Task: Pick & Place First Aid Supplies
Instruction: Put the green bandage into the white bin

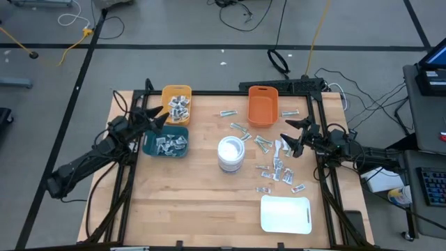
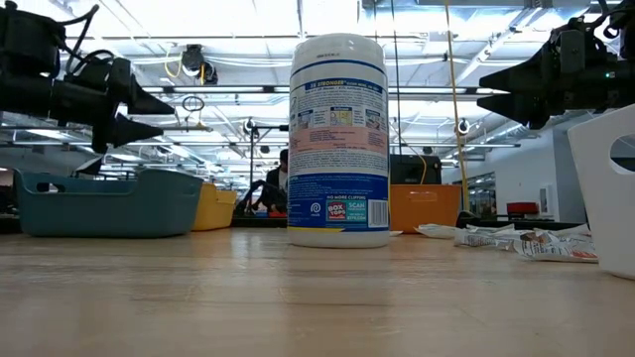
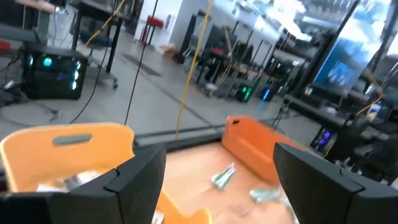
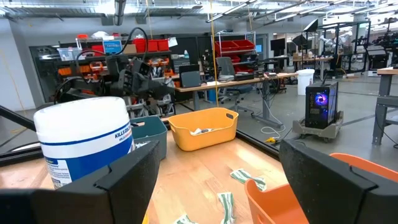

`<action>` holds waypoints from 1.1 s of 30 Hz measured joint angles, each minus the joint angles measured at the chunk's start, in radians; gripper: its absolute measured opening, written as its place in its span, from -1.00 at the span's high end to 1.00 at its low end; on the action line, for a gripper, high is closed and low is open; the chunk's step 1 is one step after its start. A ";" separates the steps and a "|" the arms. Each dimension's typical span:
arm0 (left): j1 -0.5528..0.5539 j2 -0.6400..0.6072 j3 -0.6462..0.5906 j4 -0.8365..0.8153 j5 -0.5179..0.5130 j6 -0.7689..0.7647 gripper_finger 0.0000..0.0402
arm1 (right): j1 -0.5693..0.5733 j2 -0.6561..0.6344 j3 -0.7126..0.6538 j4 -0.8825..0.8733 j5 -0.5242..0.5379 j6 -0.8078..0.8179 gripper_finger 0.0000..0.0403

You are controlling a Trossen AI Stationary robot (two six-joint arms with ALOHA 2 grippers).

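Observation:
The first aid supplies are small flat packets. Many lie loose on the wooden table (image 1: 195,202) right of the middle (image 1: 277,169) and show in the low view (image 2: 526,239). More of them lie in the yellow bin (image 1: 176,103) and the teal bin (image 1: 167,142). My left gripper (image 1: 164,117) hangs open and level above the gap between those two bins, with nothing between its fingers (image 2: 164,116). My right gripper (image 1: 286,132) stands open above the table at the right, beside the loose packets, also with nothing in it (image 2: 483,87).
A white wipes canister (image 1: 231,153) stands upright mid-table. An orange bin (image 1: 263,106) sits at the far edge, with a few packets around it (image 3: 222,177). A white tray (image 1: 286,214) lies near the front right. Bare wood spreads across the near left.

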 joint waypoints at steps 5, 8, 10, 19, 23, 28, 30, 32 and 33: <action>0.000 -0.053 0.001 0.081 0.053 0.041 -0.56 | 0.000 0.000 0.000 0.000 0.000 0.000 -0.61; -0.001 -0.110 0.002 0.084 0.080 0.109 -0.58 | 0.000 0.000 0.000 0.000 0.000 0.000 -0.61; 0.000 -0.147 0.002 0.071 0.080 0.126 -0.60 | 0.000 0.000 0.000 0.000 0.000 0.000 -0.61; 0.001 -0.151 0.003 -0.064 0.080 0.138 -0.54 | 0.000 0.000 0.000 0.000 0.000 0.000 -0.61; 0.002 -0.152 0.003 -0.145 0.049 0.139 -0.50 | 0.000 0.000 0.000 0.000 0.000 0.000 -0.61; 0.002 -0.149 0.003 -0.159 0.047 0.139 -0.52 | 0.000 0.000 0.000 0.000 0.000 0.000 -0.61; 0.002 -0.149 0.003 -0.159 0.048 0.139 -0.54 | 0.000 0.000 0.000 0.000 0.000 0.000 -0.61; 0.002 -0.149 0.003 -0.159 0.047 0.139 -0.57 | 0.000 0.000 0.000 0.000 0.000 0.000 -0.61; 0.002 -0.149 0.003 -0.159 0.048 0.139 -0.58 | 0.000 0.000 0.000 0.000 0.000 0.000 -0.61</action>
